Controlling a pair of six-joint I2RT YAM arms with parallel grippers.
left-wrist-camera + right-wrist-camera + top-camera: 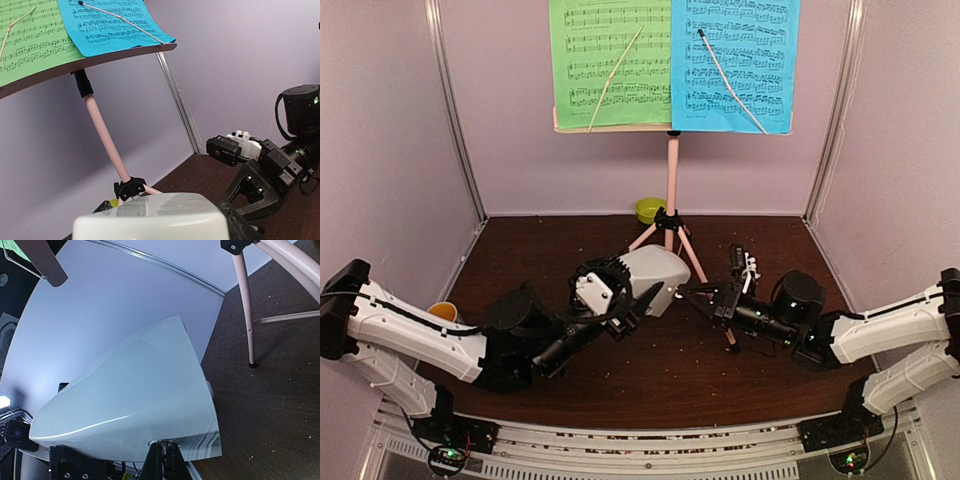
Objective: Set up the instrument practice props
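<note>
brown table (650,375) | left claw (638,291) pinching metronome (656,268) | right claw (693,291) pressed together beside it

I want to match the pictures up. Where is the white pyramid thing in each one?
Top view: metronome near the centre, just in front of the stand.
Left wrist: metronome at the bottom edge, very close.
Right wrist: metronome fills the middle, tilted.
Shared landmark: the pink stand, seen as a pole in the top and left wrist views and as legs at the top right of the right wrist view.
</note>
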